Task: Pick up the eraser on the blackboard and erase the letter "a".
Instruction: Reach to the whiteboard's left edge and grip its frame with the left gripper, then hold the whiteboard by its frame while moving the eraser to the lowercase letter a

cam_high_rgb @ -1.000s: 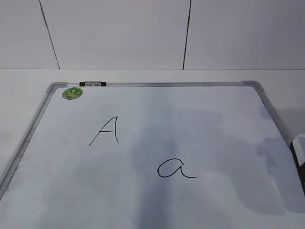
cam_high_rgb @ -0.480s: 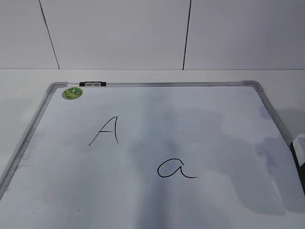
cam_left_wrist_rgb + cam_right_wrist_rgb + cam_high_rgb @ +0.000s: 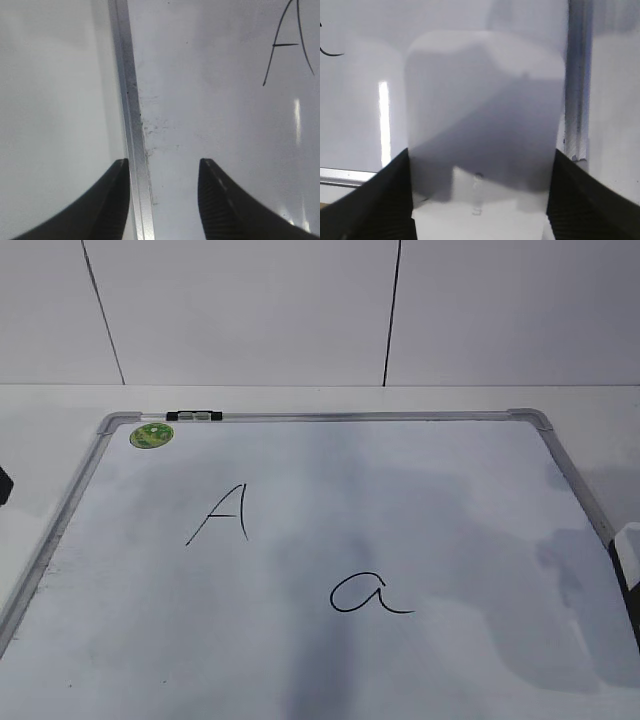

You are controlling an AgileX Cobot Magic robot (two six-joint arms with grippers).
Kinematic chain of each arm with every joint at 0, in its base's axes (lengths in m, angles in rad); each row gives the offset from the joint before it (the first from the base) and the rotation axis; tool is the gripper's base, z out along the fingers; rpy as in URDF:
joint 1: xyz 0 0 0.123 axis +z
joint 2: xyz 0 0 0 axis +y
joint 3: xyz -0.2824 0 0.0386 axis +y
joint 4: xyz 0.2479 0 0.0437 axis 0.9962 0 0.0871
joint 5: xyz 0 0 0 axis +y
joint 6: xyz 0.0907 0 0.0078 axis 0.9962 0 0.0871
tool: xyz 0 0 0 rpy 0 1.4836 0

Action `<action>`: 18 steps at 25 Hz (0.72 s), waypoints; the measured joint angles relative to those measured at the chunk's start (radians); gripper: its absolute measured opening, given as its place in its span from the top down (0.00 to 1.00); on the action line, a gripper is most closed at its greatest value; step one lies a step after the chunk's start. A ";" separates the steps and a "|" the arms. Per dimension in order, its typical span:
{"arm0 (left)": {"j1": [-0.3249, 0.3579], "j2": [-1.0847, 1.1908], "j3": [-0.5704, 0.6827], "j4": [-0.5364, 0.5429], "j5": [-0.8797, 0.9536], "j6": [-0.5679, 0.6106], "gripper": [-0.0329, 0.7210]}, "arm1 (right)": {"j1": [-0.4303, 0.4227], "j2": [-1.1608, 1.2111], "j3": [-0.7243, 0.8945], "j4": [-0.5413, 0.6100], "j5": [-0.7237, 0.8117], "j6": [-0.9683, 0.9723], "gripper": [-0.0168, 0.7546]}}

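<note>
Changes against the earlier exterior pictures: a small dark shape [image 3: 4,486] has come in at the far left edge, beside the board's frame; too little shows to say for certain that it belongs to the left arm. The markings on the board have not moved, and the white object at the right edge sits where it did.

Nearest, in the right wrist view, the right gripper [image 3: 480,200] has its two dark fingers [image 3: 375,200] set against the two long sides of the eraser [image 3: 485,115], which fills the gap between them; the fingers appear clamped on it. The eraser lies on the whiteboard [image 3: 400,500] just inside the right frame rail [image 3: 577,75]. In the exterior view only a white sliver with a dark underside [image 3: 628,560] shows at that edge.

In the left wrist view the left gripper [image 3: 165,200] stands with jaws apart and nothing between them, straddling the left frame rail [image 3: 127,100].

Further in, the letter "a" [image 3: 368,595] lies right of centre, well apart from the eraser. Beyond it sits the capital "A" [image 3: 224,513], then the green sticker [image 3: 151,435] and the clip [image 3: 194,416] on the far rail.
</note>
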 joint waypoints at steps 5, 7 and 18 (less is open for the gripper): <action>0.000 0.171 -0.115 0.002 0.046 0.020 0.51 | 0.000 0.000 0.000 0.000 0.001 0.000 0.23; 0.000 0.228 -0.144 0.002 0.050 0.026 0.51 | 0.000 0.000 0.000 0.000 0.002 0.000 0.23; 0.000 0.408 -0.221 0.034 0.069 0.036 0.64 | 0.000 0.000 0.000 0.000 0.006 0.000 0.23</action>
